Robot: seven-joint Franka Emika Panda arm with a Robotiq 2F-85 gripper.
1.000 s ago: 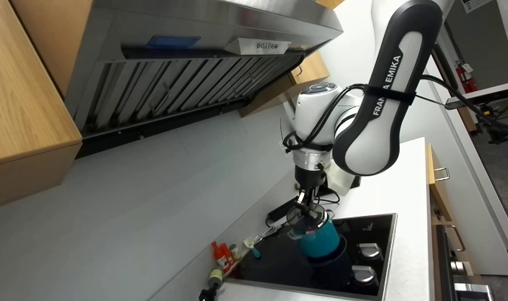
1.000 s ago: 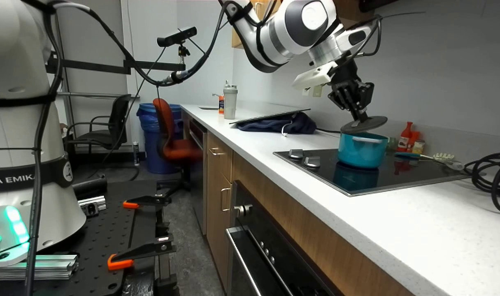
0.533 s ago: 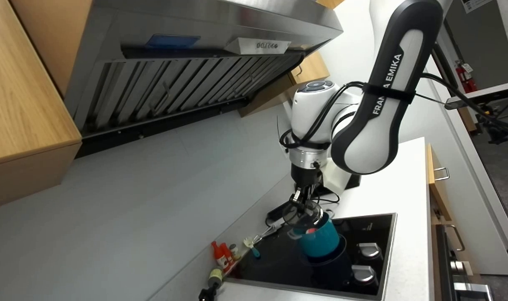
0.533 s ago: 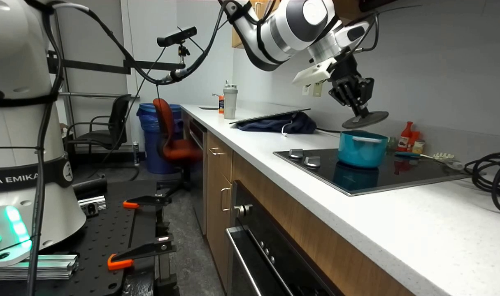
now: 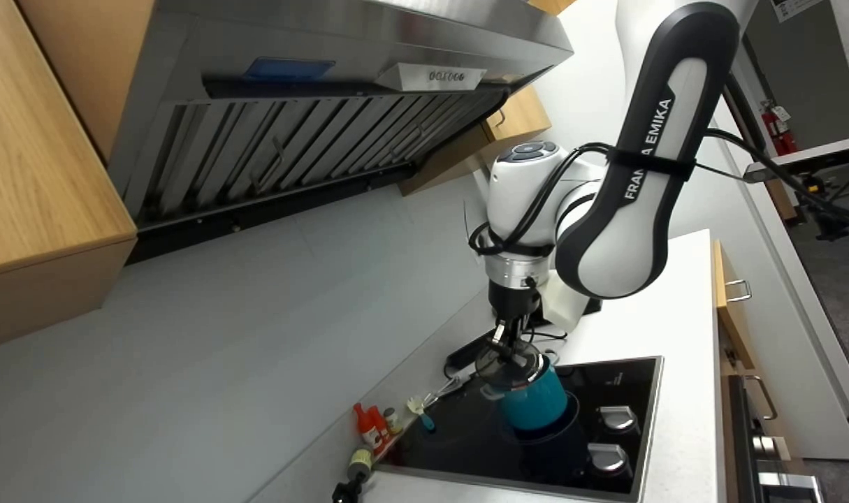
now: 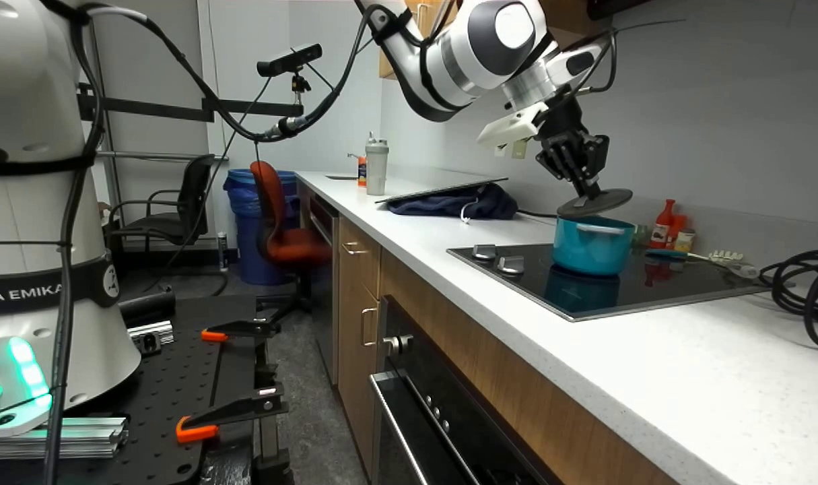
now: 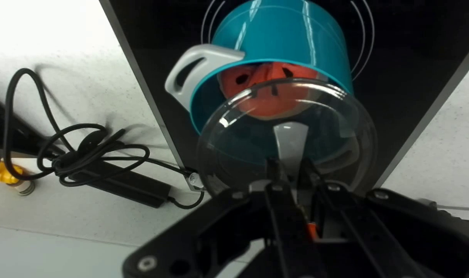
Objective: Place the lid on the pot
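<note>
The end effector [image 7: 290,172] is clamped on the clear, round, glassy-looking lid [image 6: 605,202], black fingers [image 7: 273,170] pinching its stubby pale grey grip [image 7: 291,139] from both sides. The lid's hanging over the small teal-blue cylindrical pot [image 6: 594,252], and it's kinda tipped: in an exterior view the edge toward the left of the frame sits lower. Whether that low edge touches the pot or floats just above it, can't tell. In the wrist view it covers only part of the pot's mouth, so it's off-centre from that angle.

Pot's upright on the black glass cooktop [image 6: 671,289] with the thin steel trim, set in the white speckled counter [image 6: 651,364]. A whitish loop handle [image 7: 197,54] sticks out of its side, and there's some red-orange stuff [image 7: 265,73] with black spots inside, partly seen through the lid. Hard to say what it is.

Other bits lying around: two silver knobs [image 5: 618,419] on the cooktop, a pair of red bottles [image 5: 367,425] plus a small jar [image 5: 391,419] over by the wall [image 6: 732,135], a pale fork-ended utensil [image 5: 416,405] at the cooktop's edge, and a messy black cable [image 7: 93,141] with a black box [image 7: 141,189] on the counter just beside the cooktop. Further along the counter stands a tall grey tumbler [image 6: 377,168].
</note>
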